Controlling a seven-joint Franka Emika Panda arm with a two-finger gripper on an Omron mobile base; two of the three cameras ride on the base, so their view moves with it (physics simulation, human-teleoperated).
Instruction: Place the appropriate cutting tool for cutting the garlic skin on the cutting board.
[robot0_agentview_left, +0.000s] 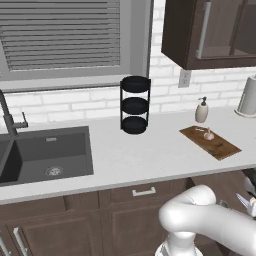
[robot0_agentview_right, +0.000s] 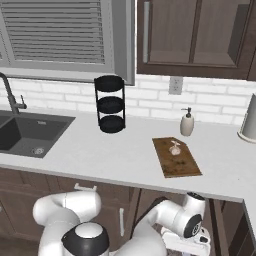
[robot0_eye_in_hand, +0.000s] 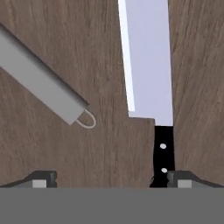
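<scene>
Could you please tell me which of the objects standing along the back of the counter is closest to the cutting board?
The beige soap dispenser, just behind the cutting board and its garlic. The black three-tier rack and white paper towel roll stand farther off on either side.

Open counter (robot0_agentview_right: 115, 150) before the cutting board (robot0_agentview_right: 176, 156); soap dispenser (robot0_agentview_right: 187, 123) close behind it.

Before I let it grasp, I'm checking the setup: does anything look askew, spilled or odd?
Nothing is spilled or damaged. One oddity: the slim knife with grey-blue blade and black riveted handle lies far off-centre, beside one fingertip of the open end effector. The pale garlic bulb sits tidily on the dark brown wooden cutting board.
</scene>
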